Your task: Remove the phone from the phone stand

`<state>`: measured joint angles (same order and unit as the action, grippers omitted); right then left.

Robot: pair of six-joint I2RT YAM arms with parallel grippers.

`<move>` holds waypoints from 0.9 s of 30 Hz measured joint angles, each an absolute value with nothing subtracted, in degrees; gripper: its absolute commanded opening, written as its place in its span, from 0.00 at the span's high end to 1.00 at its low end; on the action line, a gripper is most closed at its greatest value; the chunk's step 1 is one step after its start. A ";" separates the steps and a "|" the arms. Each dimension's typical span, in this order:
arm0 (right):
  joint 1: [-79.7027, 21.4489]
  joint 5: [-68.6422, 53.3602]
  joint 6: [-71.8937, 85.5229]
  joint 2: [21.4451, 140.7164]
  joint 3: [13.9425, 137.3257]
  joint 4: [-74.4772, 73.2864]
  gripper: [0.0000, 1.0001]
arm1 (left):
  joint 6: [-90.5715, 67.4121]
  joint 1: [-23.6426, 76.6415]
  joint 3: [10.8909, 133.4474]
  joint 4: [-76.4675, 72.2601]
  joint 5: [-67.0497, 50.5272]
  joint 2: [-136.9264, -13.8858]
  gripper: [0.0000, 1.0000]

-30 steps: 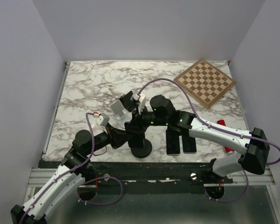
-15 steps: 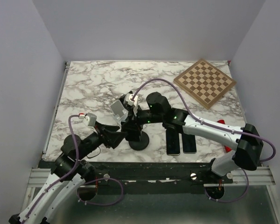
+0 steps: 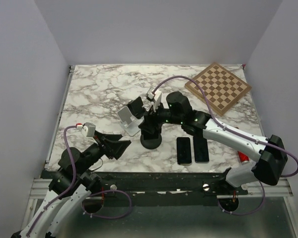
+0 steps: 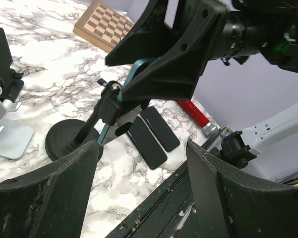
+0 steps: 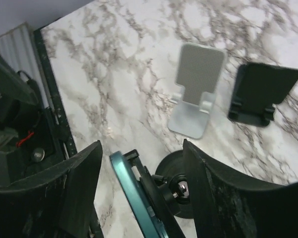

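Observation:
The phone, teal-edged, is clamped in the black phone stand, which has a round base. My right gripper hangs over it, open. Its fingers straddle the phone with a gap on each side. In the top view that gripper covers the phone. My left gripper is open and holds nothing, high near the table's front edge, left of the stand. From the left wrist view I see the phone's teal edge on the stand, under the right gripper.
A silver stand and a small black stand sit just behind and left of the phone stand. Two dark phones lie flat to its right. A chessboard is at the back right and a red marker at the front right.
The right gripper opened from shut and now straddles the phone. The left gripper opened, let go of the stand and drew back to the left. The stand shifted slightly back.

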<state>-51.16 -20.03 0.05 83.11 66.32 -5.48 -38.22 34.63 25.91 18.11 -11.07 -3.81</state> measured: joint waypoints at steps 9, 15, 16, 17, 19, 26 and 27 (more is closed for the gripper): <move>-52.42 -0.36 23.03 77.71 67.31 -15.35 0.00 | -39.07 34.63 24.95 13.93 -11.09 -10.61 0.22; -61.19 15.00 37.89 78.32 74.13 -30.24 0.00 | -39.31 34.63 24.21 12.51 -11.05 -12.25 0.22; -62.83 18.72 41.25 78.87 76.29 -33.58 0.00 | -39.33 34.63 24.18 12.51 -11.05 -12.40 0.22; -63.90 21.26 43.44 79.29 77.67 -35.81 0.00 | -39.42 34.63 24.12 12.51 -11.05 -12.64 0.22; -66.15 26.81 48.53 80.29 80.36 -40.53 0.00 | -39.55 34.63 23.88 12.51 -11.03 -12.78 0.22; -71.44 41.45 60.55 86.87 86.08 -53.54 0.00 | -40.01 34.63 23.11 12.53 -10.94 -12.53 0.22; -72.51 43.22 61.73 88.31 87.35 -55.11 0.00 | -40.03 34.63 22.96 12.53 -10.94 -12.38 0.22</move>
